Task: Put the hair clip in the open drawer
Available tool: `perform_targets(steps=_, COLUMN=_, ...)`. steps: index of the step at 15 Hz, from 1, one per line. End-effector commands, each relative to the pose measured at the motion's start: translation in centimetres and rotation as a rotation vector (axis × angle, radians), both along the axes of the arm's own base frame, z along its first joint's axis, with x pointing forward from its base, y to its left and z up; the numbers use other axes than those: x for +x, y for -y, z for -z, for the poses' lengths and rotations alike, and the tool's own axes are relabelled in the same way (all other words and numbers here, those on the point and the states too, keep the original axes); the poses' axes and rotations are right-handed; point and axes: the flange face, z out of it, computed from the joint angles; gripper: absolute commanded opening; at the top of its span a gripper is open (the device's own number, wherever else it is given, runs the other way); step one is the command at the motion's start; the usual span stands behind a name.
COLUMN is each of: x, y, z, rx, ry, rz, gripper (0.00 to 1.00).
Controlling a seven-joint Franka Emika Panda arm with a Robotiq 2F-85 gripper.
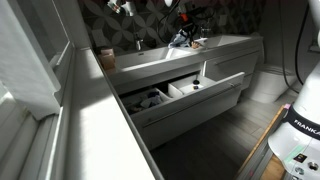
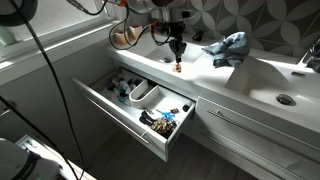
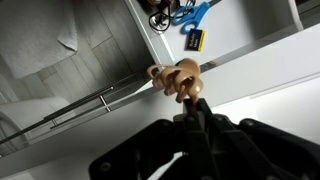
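Gripper (image 3: 193, 104) fingers clamped on the hair clip (image 3: 177, 80), a tan claw type sticking out past the tips. Clip (image 2: 178, 68) sits over the white countertop (image 2: 205, 80), just behind the open drawer (image 2: 118, 122), not inside it.

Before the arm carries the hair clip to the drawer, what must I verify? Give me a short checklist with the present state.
1. The gripper holds the hair clip: ok.
2. The drawer is open: ok.
3. The gripper is above the drawer: not ok; it hangs over the countertop.
4. Free spot among the drawer's contents: ok.
5. The blue cloth lies off the path: ok.
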Motion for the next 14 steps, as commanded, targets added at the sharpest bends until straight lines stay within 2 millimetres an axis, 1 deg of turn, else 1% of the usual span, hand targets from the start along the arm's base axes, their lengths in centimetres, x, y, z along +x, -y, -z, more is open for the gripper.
perform_targets(steps=1, x=-3.0, y=-3.8, z=-1.2, rx=0.131, ry=0.020, rz=-0.140, gripper=0.02)
perform_targets(steps=3, x=-4.8, y=-4.9, z=-1.6, rx=0.188, ry=0.007, rz=-0.225, gripper=0.02)
perform_targets(steps=4, x=-1.9, y=-3.9, z=-0.9, rx=0.122, ry=-0.009, rz=-0.155, gripper=0.06)
perform_targets(steps=6, x=-3.3, y=-4.6, z=-1.4, rx=0.155, ry=-0.015, rz=-0.197, gripper=0.06)
perform_targets(steps=9, x=-4.1, y=-4.7, z=-1.6, rx=0.165, ry=-0.015, rz=-0.210, gripper=0.06)
perform_targets(steps=10, x=-4.2, y=-4.7, z=-1.5, rx=0.165, ry=-0.016, rz=-0.211, gripper=0.02)
perform_targets(steps=11, x=-4.1, y=-5.0, z=-1.0, rx=0.158, ry=-0.025, rz=-0.214, gripper=0.02)
perform_targets(steps=12, x=-4.1, y=-5.7, z=-0.4, rx=0.146, ry=-0.027, rz=-0.235, gripper=0.02)
perform_targets(steps=14, x=-4.5, y=-7.4, z=1.5, rx=0.136, ry=-0.057, rz=-0.297, gripper=0.02)
